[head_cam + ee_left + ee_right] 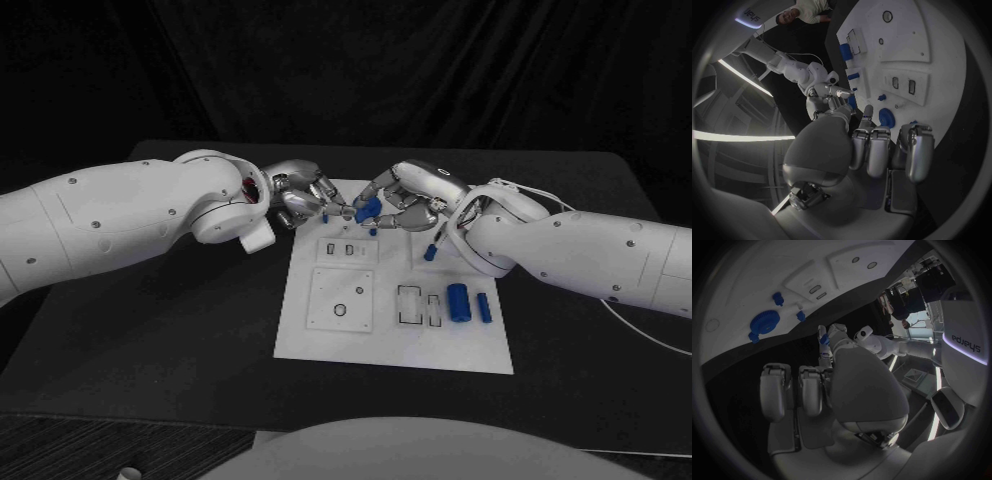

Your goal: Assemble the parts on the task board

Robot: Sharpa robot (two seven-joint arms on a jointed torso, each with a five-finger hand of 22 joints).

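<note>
The white task board (392, 345) lies mid-table. Both hands meet over its far end. My right hand (408, 198) pinches a small blue part (366, 207) at its fingertips; the same part (852, 102) (824, 339) appears in both wrist views. My left hand (296, 200) faces it from the other side with its outer fingers (879, 150) curled in; its leading fingertips are at the part, and whether they grip it is hidden. A blue gear (886, 117) (764, 322) lies on the board beneath the hands.
On the board's right side lie a blue cylinder (459, 300), a slimmer blue bar (485, 307) and a short blue piece (430, 253). Small blue pegs (325, 217) (374, 231) stand near the hands. Empty slots (415, 305) and a round hole (340, 310) mark the near half.
</note>
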